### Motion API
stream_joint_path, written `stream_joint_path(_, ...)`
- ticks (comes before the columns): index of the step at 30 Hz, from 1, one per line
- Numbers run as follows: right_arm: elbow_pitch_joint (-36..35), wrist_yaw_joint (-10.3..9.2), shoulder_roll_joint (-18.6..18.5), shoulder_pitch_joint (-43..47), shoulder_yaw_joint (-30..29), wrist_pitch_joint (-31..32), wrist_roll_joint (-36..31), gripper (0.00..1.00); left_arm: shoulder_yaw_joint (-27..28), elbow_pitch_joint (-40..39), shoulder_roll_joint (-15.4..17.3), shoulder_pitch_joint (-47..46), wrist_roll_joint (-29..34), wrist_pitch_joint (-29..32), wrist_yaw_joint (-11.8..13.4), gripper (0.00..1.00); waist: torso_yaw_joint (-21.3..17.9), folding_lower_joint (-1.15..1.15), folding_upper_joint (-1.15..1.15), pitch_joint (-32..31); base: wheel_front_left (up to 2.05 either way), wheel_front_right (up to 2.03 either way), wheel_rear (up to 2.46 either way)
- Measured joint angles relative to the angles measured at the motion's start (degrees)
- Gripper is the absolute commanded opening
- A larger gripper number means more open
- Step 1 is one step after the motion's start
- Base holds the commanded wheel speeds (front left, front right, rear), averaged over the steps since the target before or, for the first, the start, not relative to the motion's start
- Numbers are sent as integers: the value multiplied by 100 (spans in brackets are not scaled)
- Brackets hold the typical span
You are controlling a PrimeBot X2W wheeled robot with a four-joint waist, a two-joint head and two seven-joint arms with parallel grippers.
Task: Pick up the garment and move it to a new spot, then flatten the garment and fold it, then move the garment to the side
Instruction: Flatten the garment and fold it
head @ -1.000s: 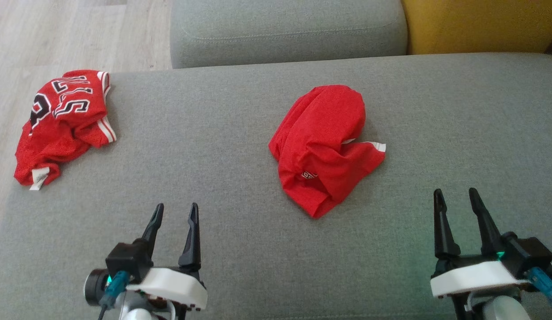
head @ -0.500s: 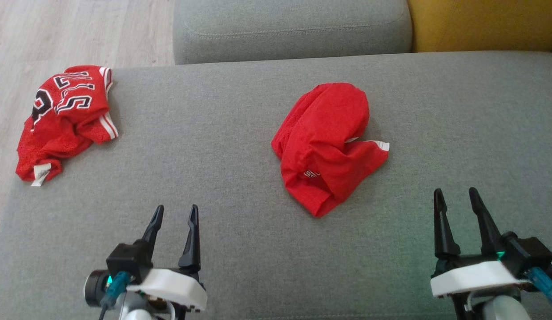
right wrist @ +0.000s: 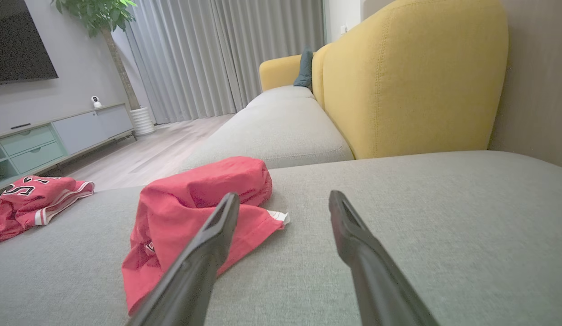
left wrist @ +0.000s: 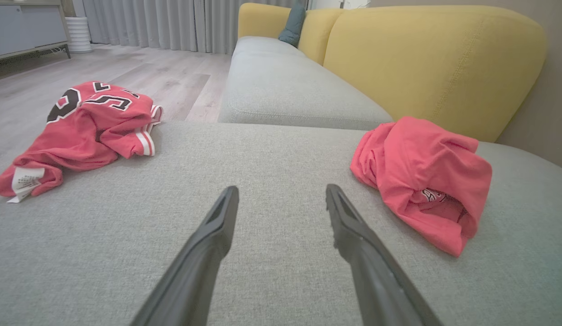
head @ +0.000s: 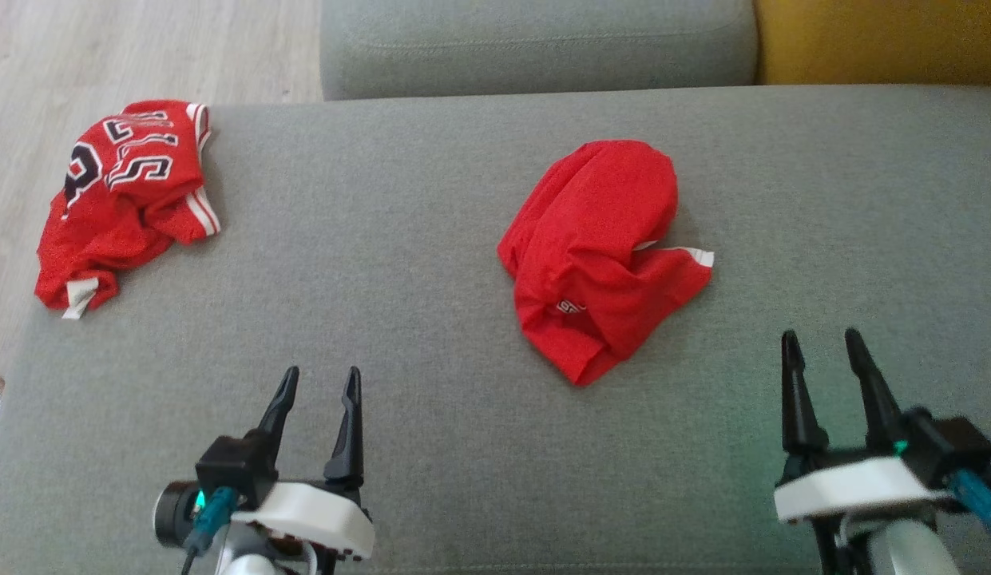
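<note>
Grey seat (head: 431, 239) bears red garment (head: 603, 255) ahead, between released left fingers (head: 349, 423) and right fingers (head: 794, 399).

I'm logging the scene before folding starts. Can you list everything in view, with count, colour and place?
plain garment: 1, red, crumpled mid-cushion
lettered jersey: 1, red with black-and-white lettering, crumpled at the cushion's left edge
near seat cushion: 1, grey, under both garments
far seat cushion: 1, grey, beyond it
backrest: 1, yellow, sofa's right side
pillow: 1, teal, sofa's far end
floor: 1, pale wood, left
curtains: 1 run, grey, far wall
left gripper: 1, dark fingers, open, lower left
right gripper: 1, dark fingers, open, lower right
</note>
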Motion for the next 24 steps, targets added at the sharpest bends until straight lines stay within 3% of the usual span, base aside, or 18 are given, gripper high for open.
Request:
stream_joint_path(7, 626, 0, 0, -1173, -27, 116, -232, 100, -167, -175, -4, -143, 88, 0, -44, 100, 245, 0, 0, 265, 0, 0, 0)
stream_joint_path(16, 2264, 0, -32, -3378, -686, 1299, -857, 100, -456, -435, -18, -465, 88, 0, 10, 100, 745, 0, 0, 881, 0, 0, 0)
stream_joint_path(24, 3511, 0, -188, -4000, -1319, 2080, -1088, 100, -560, -677, -23, -625, 88, 0, 97, 100, 1223, 1, 0, 1299, 0, 0, 0)
